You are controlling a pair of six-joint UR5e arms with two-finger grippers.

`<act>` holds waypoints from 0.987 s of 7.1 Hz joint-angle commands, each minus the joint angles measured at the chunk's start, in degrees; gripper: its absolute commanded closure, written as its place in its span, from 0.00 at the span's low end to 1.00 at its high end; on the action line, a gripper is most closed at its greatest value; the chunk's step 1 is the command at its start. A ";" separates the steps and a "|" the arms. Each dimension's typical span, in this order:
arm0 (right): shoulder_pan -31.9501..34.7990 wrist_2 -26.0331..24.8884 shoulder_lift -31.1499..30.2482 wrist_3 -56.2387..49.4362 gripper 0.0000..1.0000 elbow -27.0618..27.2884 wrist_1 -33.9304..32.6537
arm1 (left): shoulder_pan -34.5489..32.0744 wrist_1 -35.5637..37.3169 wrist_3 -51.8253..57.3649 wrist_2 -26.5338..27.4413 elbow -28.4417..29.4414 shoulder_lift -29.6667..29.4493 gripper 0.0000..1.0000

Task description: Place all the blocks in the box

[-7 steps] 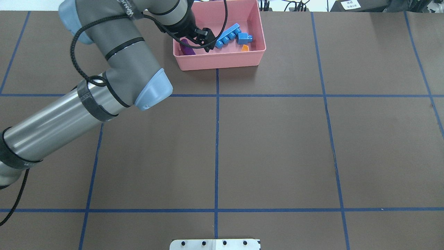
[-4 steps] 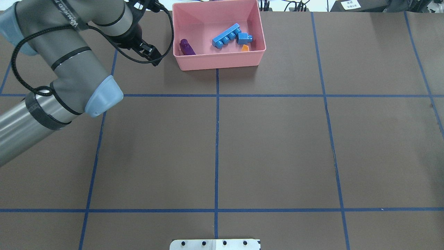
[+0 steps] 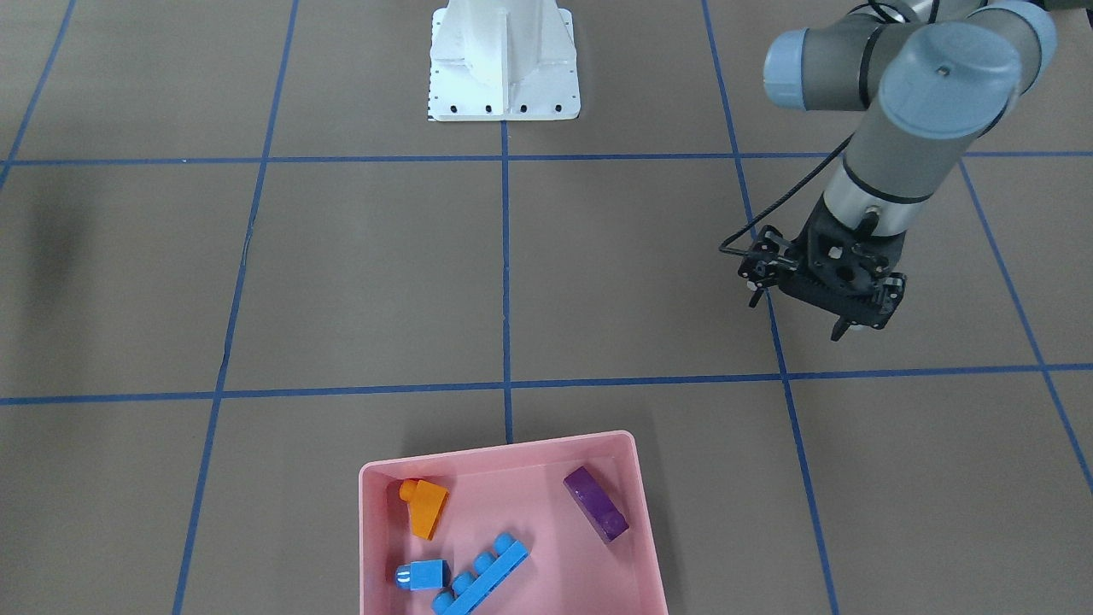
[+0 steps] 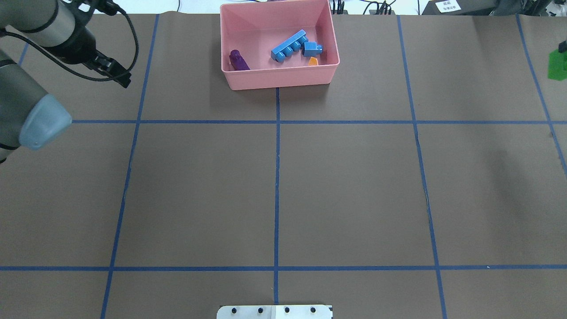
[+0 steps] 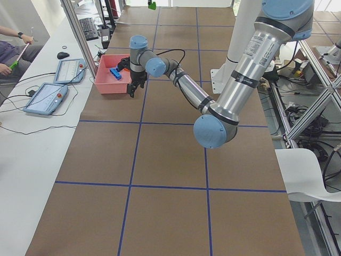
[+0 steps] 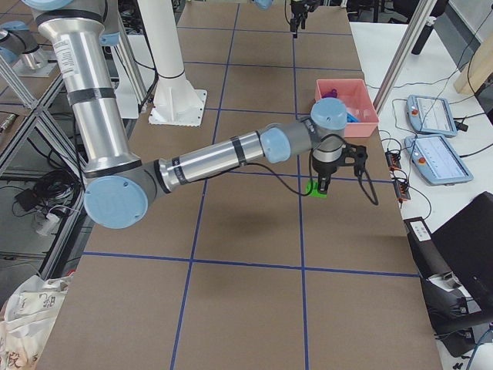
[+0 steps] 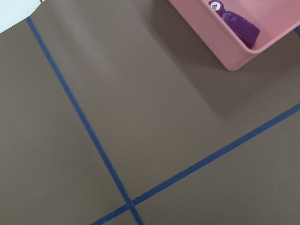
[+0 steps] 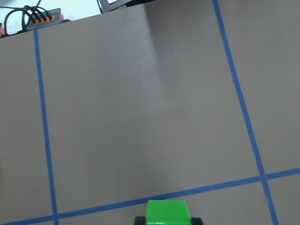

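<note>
Though small, bright green block (image 8: 167, 211)

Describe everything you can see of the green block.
The green block is a small, bright plastic brick, squarish from above; studs cannot be made out. It sits between the fingertips of the right gripper, which seems shut on it, well outside the pink box, toward the robot's right. It is held clear of the table.
</note>
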 commanded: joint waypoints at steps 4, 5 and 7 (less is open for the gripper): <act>-12.64 -2.11 33.39 13.81 1.00 -19.85 -9.54 | -13.18 9.16 12.26 -5.48 -2.08 7.24 0.00; -15.54 -3.41 36.06 18.30 1.00 -21.90 -8.84 | -13.99 12.84 14.66 -5.48 -2.09 7.16 0.00; -21.08 -8.67 41.77 29.36 1.00 -31.70 2.35 | -16.02 18.39 19.51 -5.57 -2.78 7.16 0.00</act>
